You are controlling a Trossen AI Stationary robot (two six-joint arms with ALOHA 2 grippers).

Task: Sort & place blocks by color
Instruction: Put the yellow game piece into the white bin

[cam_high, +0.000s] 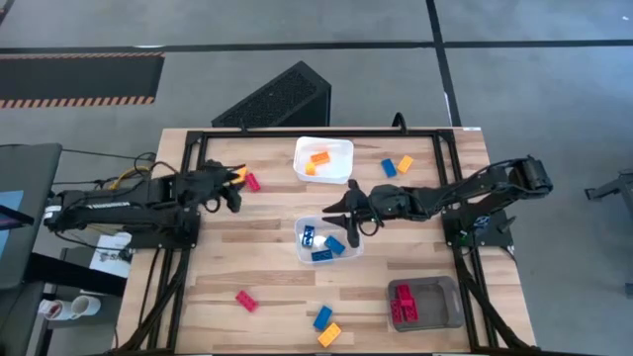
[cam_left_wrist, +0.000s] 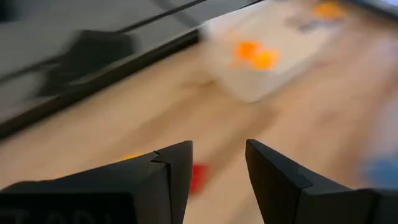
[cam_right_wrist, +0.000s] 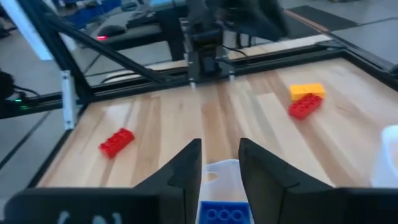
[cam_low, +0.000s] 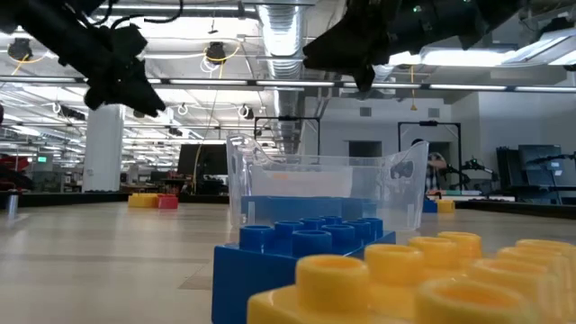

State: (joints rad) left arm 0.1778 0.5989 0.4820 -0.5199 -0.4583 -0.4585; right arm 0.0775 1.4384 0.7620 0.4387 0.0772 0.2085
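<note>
Blocks, scattered over the wooden table (cam_high: 267, 282) and partly sorted into three trays. At far left, left gripper (cam_high: 235, 187) raised above the boards near the back left, fingers (cam_left_wrist: 168, 180) parted with a plain gap, nothing between them. Just beside its tips, a red block (cam_high: 252, 182) touching a yellow one (cam_high: 238, 174), both loose on the wood. Farther toward the front, a lone red block (cam_high: 245, 301) lying well apart from everything. Near the middle at the back, white tray (cam_high: 336, 146) holding orange blocks (cam_high: 317, 159). In front of it, clear tray (cam_high: 348, 251) holding blue blocks (cam_high: 322, 247). Right gripper (cam_high: 347, 219) poised over that clear tray's back edge, fingers (cam_right_wrist: 186, 168) standing apart, nothing pinched between them, a blue block (cam_right_wrist: 221, 213) visible below in the tray. At the front edge, a blue block (cam_high: 322, 316) and a yellow block (cam_high: 328, 334) side by side, touching, looming large in the low view. Toward the back right, a blue block (cam_high: 389, 168) just beside a yellow block (cam_high: 405, 164), loose on the table. At the front right, grey tray (cam_high: 443, 293) holding red blocks (cam_high: 404, 304) bunched at its left end.
</note>
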